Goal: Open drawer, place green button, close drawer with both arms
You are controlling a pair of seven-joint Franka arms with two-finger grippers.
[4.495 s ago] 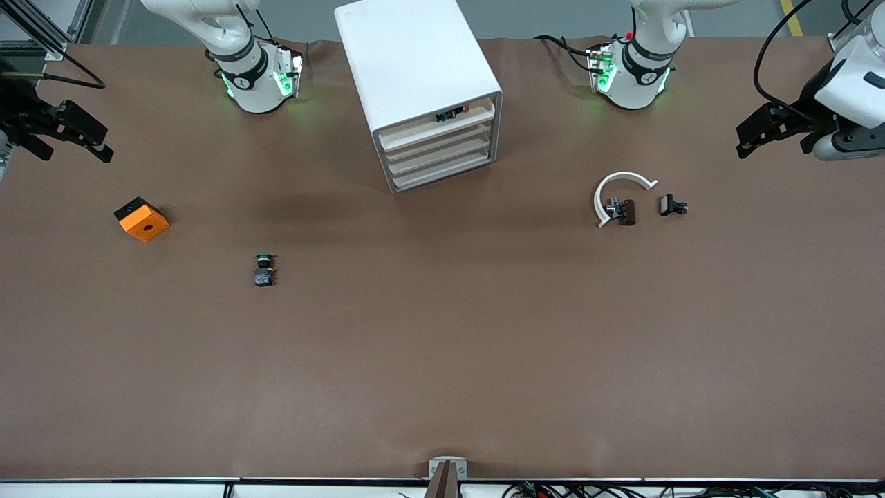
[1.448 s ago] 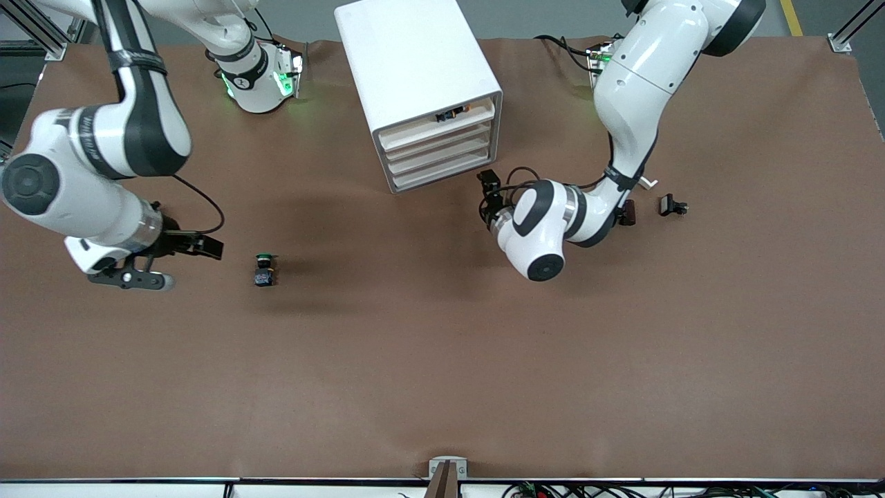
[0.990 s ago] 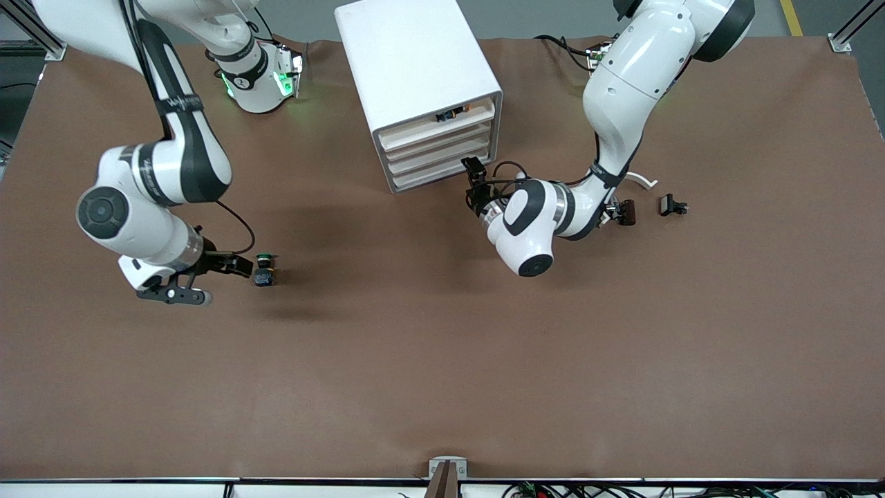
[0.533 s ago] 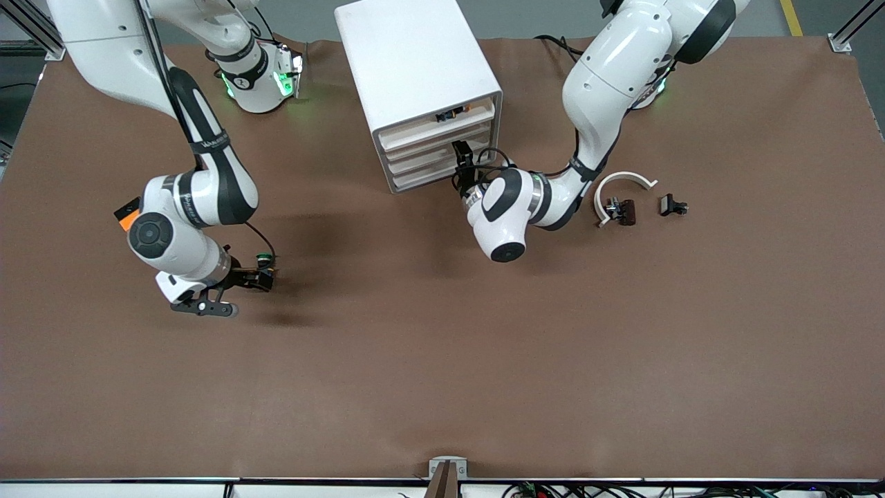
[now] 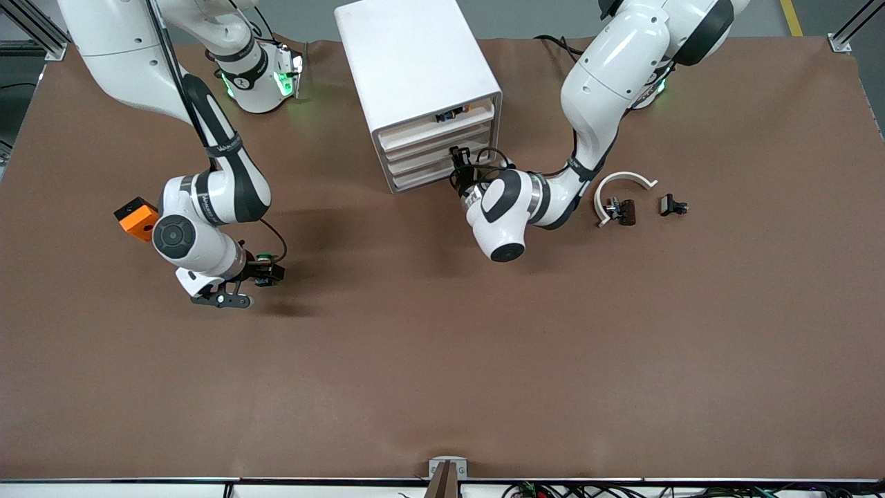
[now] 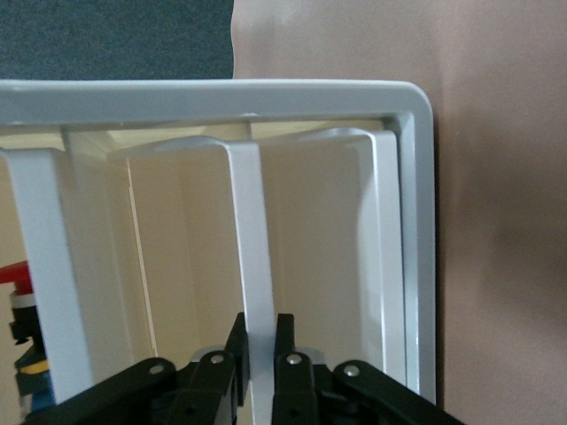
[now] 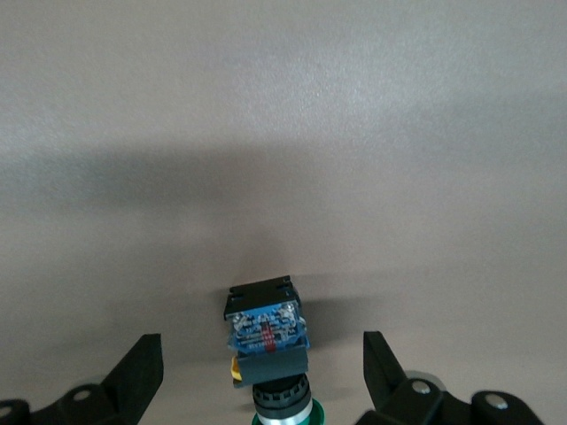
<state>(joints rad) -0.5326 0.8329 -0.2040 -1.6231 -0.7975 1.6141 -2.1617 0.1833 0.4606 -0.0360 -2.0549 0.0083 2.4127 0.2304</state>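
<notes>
Left gripper (image 6: 260, 354) pinches drawer (image 6: 251, 239) front lip, ready to pull (still closed); right gripper (image 7: 261, 372), fingers spread, straddles button (image 7: 266, 341) for grasping.

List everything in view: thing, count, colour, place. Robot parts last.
cabinet: one, white, three stacked drawers, between the arm bases.
drawer: one, cream front, second-highest, its front edge pinched by the left gripper.
small parts in the top drawer: count unclear, dark with some orange.
button: one, green cap, dark blue body, lying on the table between the right gripper's jaws.
orange block: one, beside the right arm, toward its end of the table.
white curved piece: one, toward the left arm's end.
black clip pieces: two, beside the curved piece.
table: one, brown.
left gripper: black, jaws shut on the drawer front.
right gripper: black, jaws open around the button.
</notes>
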